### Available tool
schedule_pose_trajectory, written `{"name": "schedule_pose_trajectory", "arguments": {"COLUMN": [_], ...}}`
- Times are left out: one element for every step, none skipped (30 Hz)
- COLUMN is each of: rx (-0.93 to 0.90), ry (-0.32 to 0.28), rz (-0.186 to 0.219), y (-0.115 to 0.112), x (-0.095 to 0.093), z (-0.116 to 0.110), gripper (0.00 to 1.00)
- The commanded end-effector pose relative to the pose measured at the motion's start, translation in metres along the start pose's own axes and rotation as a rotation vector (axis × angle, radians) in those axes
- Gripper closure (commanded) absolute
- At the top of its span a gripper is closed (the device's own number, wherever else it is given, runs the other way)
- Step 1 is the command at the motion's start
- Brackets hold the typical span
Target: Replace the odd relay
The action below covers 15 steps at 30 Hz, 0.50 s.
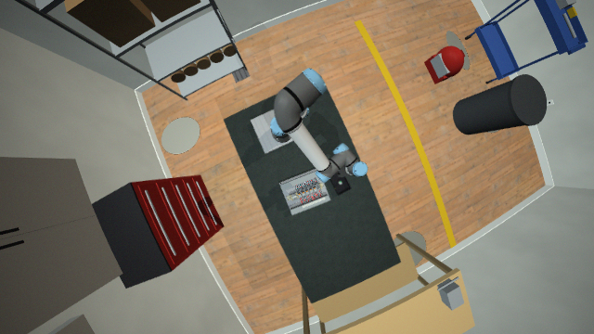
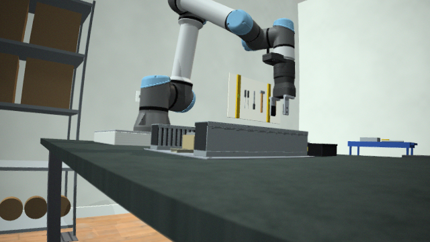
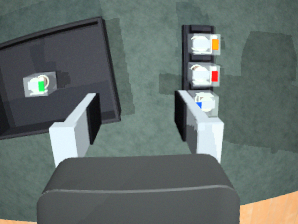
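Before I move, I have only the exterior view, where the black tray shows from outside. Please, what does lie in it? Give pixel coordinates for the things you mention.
Observer: One relay (image 1: 340,183) (image 3: 40,84) with a green button lies in the tray (image 1: 342,190) (image 2: 322,150) (image 3: 75,45).

Operator: And the spares, how many do you see?

Observer: Three relays stand in a row on a black strip (image 3: 201,59), with an orange button (image 3: 215,44), a red button (image 3: 214,76) and a blue button (image 3: 199,105).

Operator: Are these buttons all on same side?

Observer: No. In the wrist view, orange and red are on the right, blue on the left.
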State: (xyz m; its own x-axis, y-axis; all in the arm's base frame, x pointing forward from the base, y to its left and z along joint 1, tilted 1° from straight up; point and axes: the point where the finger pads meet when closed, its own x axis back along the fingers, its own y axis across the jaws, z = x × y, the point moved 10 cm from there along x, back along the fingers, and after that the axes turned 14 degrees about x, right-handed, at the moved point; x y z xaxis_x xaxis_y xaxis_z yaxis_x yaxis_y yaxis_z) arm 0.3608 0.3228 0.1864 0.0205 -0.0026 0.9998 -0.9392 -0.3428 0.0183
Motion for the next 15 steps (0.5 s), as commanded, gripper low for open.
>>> {"name": "schedule_pose_trajectory", "arguments": {"rx": [-0.001, -0.001, -0.001, -0.001, -0.001, -0.001, -0.001, -0.001, -0.001, -0.001, -0.001, -0.001, -0.001, -0.001, -0.001], "ry": [0.000, 0.000, 0.000, 0.000, 0.000, -0.001, -0.001, -0.001, -0.001, -0.001, -0.001, -0.001, -0.001, -0.001, -0.001], "rz": [-0.002, 0.001, 0.000, -0.001, -0.002, -0.003, -0.003, -0.003, -0.003, -0.003, -0.003, -0.003, -0.003, -0.003, -0.003], "y": [0.004, 0.011, 0.022, 0.033, 0.044, 0.056, 0.056, 0.056, 0.056, 0.056, 0.056, 0.056, 0.056, 0.056, 0.056], "x": [0.001, 0.003, 0.006, 0.008, 0.011, 0.013, 0.013, 0.013, 0.013, 0.013, 0.013, 0.013, 0.013, 0.013, 0.013], "z": [-0.002, -0.003, -0.007, -0.010, -0.014, -0.017, -0.017, -0.017, -0.017, -0.017, -0.017, -0.017, -0.017, -0.017, -0.017], "gripper": [0.00, 0.00, 0.00, 0.00, 0.00, 0.00, 0.00, 0.00, 0.00, 0.00, 0.00, 0.00, 0.00, 0.00, 0.00]}}
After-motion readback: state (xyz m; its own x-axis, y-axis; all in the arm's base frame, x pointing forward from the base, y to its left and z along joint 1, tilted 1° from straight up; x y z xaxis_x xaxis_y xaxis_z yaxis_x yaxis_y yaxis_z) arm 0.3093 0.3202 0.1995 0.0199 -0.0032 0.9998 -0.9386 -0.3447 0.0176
